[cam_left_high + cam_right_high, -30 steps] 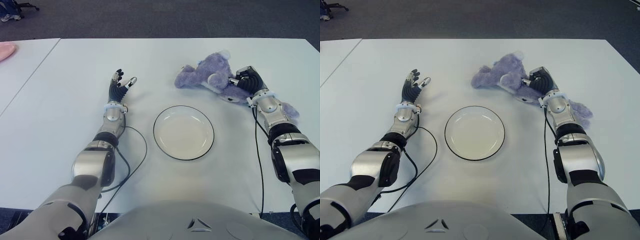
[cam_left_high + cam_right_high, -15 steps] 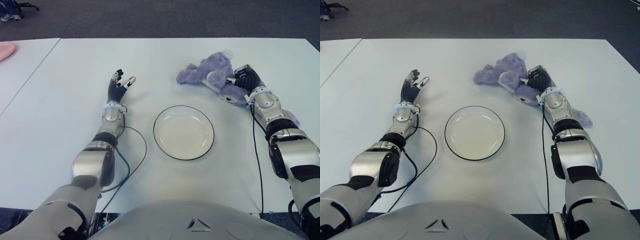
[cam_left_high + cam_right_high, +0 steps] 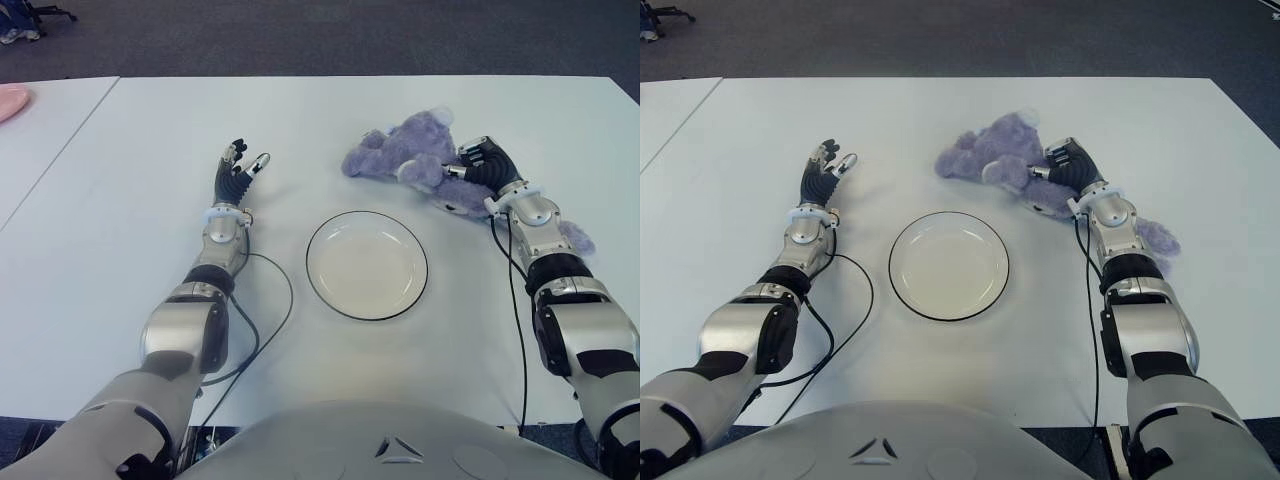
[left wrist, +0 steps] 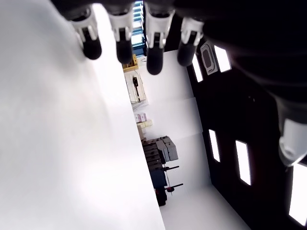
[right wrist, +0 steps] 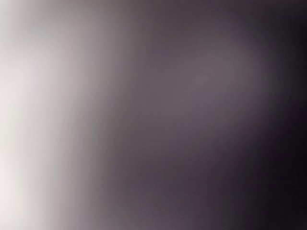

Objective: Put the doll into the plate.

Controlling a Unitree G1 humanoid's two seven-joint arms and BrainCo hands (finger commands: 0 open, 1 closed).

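1. Purple plush doll point(image 3: 405, 152) lying on its side on the white table point(image 3: 150, 130), beyond the plate and off toward the robot's right, none of it over the rim
2. Right hand point(image 3: 480, 166) pressed into the doll's near right end, dark fingers point(image 3: 1064, 164) curled against the fur; whether actually clamped or merely touching, impossible to tell from the eye views
3. Nothing readable in the right wrist view, only a grey-to-black blur with the lens apparently up against something
4. More purple plush point(image 3: 575, 238) visible behind the right forearm, on the table's right side; one piece with the doll or separate, unclear
5. Round white plate point(image 3: 367, 265) with a dark rim, flat on the table between the two arms, nearer the robot than the doll, holding nothing
6. Left hand point(image 3: 236, 177) well left of the plate, low over bare table, fingers point(image 4: 120, 45) straight and slightly spread, thumb out to the side, holding nothing
7. Thin black cable point(image 3: 277, 310) looping across the table between left forearm and plate; a second cable point(image 3: 515, 300) running along the right arm
8. Edge of a neighbouring white table point(image 3: 40, 120) at far left with a pink object point(image 3: 12, 100) on it, grey carpet point(image 3: 300, 35) beyond
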